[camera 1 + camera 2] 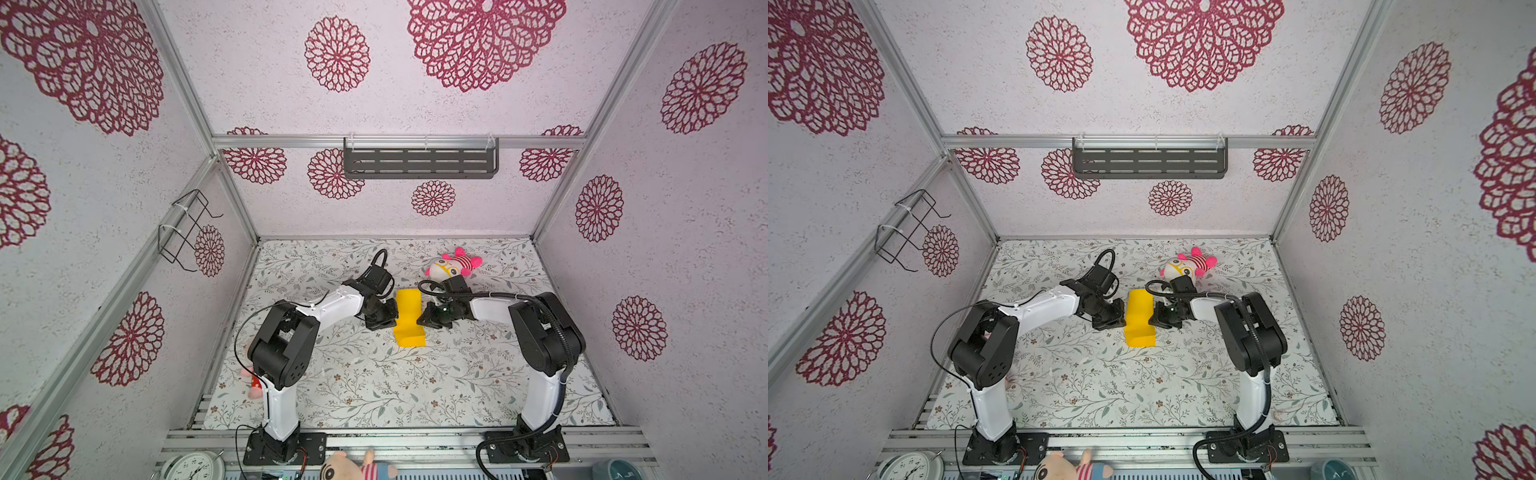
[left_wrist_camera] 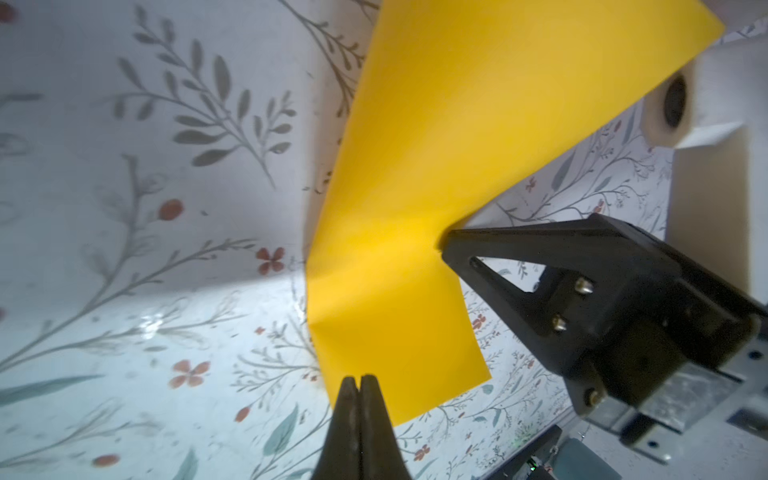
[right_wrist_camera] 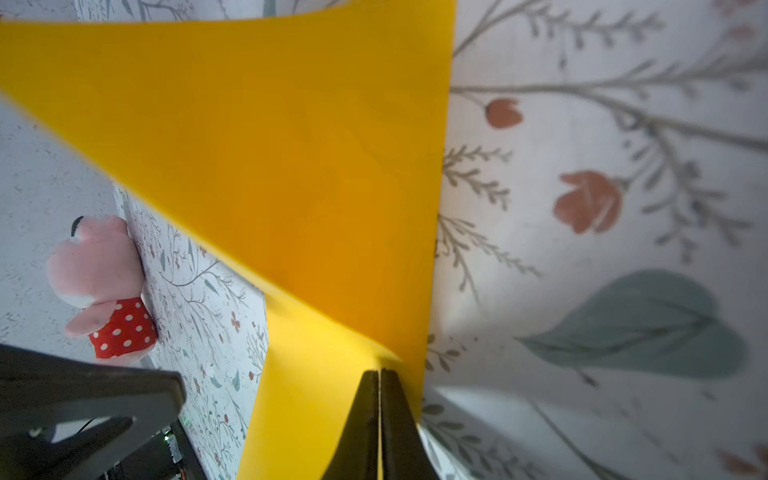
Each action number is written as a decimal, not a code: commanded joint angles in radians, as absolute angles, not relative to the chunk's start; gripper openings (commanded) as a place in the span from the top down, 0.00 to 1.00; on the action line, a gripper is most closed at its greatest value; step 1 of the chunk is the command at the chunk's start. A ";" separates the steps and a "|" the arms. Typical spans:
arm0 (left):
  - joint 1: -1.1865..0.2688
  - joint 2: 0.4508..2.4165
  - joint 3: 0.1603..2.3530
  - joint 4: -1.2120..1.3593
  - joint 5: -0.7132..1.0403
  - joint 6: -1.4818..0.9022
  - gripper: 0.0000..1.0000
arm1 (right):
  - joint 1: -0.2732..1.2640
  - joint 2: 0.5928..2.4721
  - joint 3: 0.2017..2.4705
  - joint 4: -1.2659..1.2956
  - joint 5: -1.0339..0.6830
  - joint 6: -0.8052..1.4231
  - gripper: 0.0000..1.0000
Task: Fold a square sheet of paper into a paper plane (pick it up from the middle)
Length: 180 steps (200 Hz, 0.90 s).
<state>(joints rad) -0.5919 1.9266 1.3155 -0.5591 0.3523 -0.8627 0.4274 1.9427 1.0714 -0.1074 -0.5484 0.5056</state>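
**Yellow sheet lying between both arms, floppy as you'd expect**

The square sheet of paper is on the table, around the middle. It's lying between the two arms and bulging up in a bend instead of sitting flat. The left gripper has its jaws pressed together on one edge, and the right gripper is pinched tight on the opposite edge.

My read is it weighs basically nothing and has zero stiffness, so it'll droop and curl wherever it isn't supported. It'll also crease for good if it's squeezed in the wrong spot. A thin pinch at mid-edge like this seems sensible, since grabbing at the corners would probably let it twist.

Counts:
- one sheet
- two grippers
- three soft toys: a striped plush at the back, a polka-dot plush off at the table's edge, and a front-rail plush
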 commanded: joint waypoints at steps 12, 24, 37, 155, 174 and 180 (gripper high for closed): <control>-0.616 2.002 1.306 -0.539 0.390 -0.899 1.00 | 0.442 2.058 1.014 -0.261 -0.312 0.490 0.90; -0.619 2.004 1.299 -0.549 0.387 -0.897 1.00 | 0.442 2.060 1.014 -0.262 -0.313 0.491 0.90; -0.619 2.014 1.296 -0.565 0.375 -0.897 1.00 | 0.441 2.063 1.014 -0.260 -0.313 0.491 0.90; -0.643 1.919 1.192 -0.711 0.235 -0.882 1.00 | 0.442 2.071 1.020 -0.265 -0.292 0.488 0.90; -0.627 1.873 1.204 -0.697 0.235 -0.863 1.00 | 0.442 2.069 1.022 -0.265 -0.293 0.485 0.90; -0.616 1.854 1.206 -0.673 0.240 -0.864 1.00 | 0.440 2.069 1.023 -0.264 -0.294 0.485 0.90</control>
<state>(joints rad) -0.6357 1.9202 1.2049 -0.6582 0.2684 -0.8791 0.4274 1.9488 1.0805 -0.1200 -0.5488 0.5060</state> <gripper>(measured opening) 0.040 0.099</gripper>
